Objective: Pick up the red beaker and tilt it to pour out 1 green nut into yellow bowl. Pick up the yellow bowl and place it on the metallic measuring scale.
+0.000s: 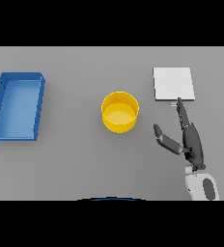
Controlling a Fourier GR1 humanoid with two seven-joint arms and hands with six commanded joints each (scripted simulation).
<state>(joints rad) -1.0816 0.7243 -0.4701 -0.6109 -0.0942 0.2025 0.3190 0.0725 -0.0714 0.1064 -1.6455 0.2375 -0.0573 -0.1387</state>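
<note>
The yellow bowl stands upright near the middle of the table, and I cannot make out anything inside it. The metallic measuring scale, a flat pale square, lies to the bowl's right and a little farther back. My right hand is to the right of the bowl, open, its fingers stretched toward the scale's near edge and its thumb spread out toward the bowl. It holds nothing. No red beaker and no green nut show in this view. My left hand is out of sight.
A blue rectangular tray sits at the far left of the table, with nothing visible in it.
</note>
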